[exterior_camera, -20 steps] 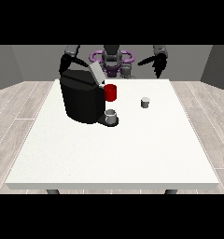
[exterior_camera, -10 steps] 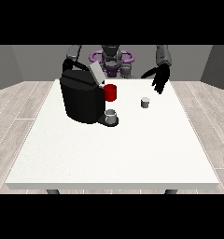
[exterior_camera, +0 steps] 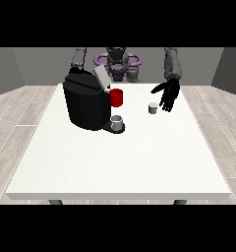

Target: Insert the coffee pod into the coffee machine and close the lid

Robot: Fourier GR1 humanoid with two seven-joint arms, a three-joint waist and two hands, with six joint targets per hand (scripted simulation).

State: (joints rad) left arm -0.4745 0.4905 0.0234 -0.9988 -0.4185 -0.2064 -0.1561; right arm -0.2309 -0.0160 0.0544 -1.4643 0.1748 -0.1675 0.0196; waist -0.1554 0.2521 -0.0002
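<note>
One coffee pod [exterior_camera: 152, 108] sits outside the open-lidded coffee machine [exterior_camera: 88, 102]

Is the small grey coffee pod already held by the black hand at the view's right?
No, the small grey coffee pod stands on the white table, beside the open black hand.

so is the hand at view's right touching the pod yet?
Apart. The front view shows a strip of white table between the coffee pod and the open hand at the view's right.
</note>
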